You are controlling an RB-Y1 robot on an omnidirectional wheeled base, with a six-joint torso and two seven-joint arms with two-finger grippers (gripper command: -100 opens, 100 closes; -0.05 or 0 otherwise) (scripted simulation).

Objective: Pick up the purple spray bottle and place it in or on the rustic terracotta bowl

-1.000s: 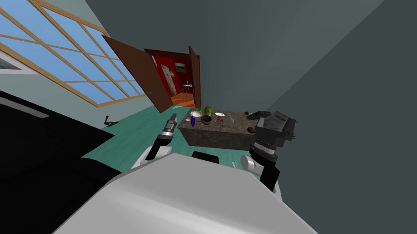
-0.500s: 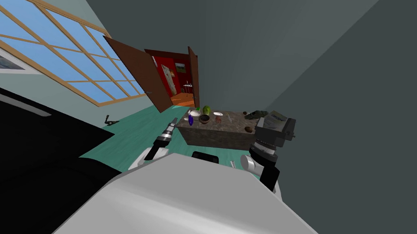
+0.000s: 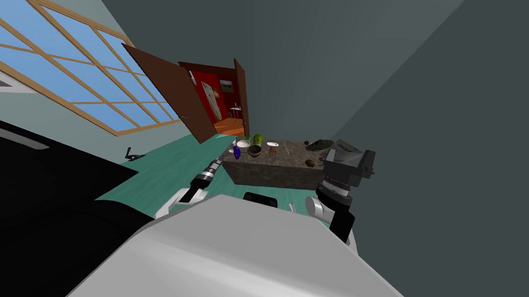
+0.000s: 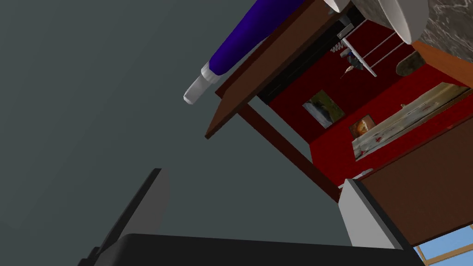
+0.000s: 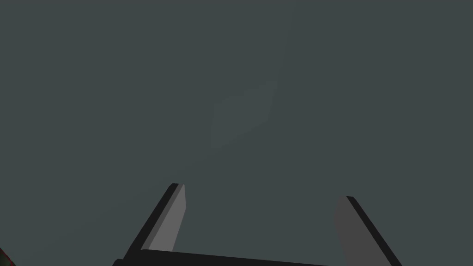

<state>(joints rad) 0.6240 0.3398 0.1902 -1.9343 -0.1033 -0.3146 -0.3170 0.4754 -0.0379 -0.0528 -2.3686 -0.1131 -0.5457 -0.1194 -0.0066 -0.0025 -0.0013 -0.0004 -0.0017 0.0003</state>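
At left end of dark stone-patterned block table [image 3: 273, 169]: purple spray bottle with white nozzle [image 3: 237, 151], standing near the edge, within the left arm's reach.
Dark brown round bowl [image 3: 254, 150]: just beside the bottle; transfer should be short.
Left gripper [image 4: 254, 175]: fingers spread, aimed toward the bottle, already close to it; judged approach step.
Right gripper [image 5: 262, 191]: fingers spread, empty, kept clear of the work.

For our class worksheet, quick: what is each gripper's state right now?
Left gripper: open, holding nothing; the purple spray bottle lies ahead of it, not grasped.
Right gripper: open, holding nothing.
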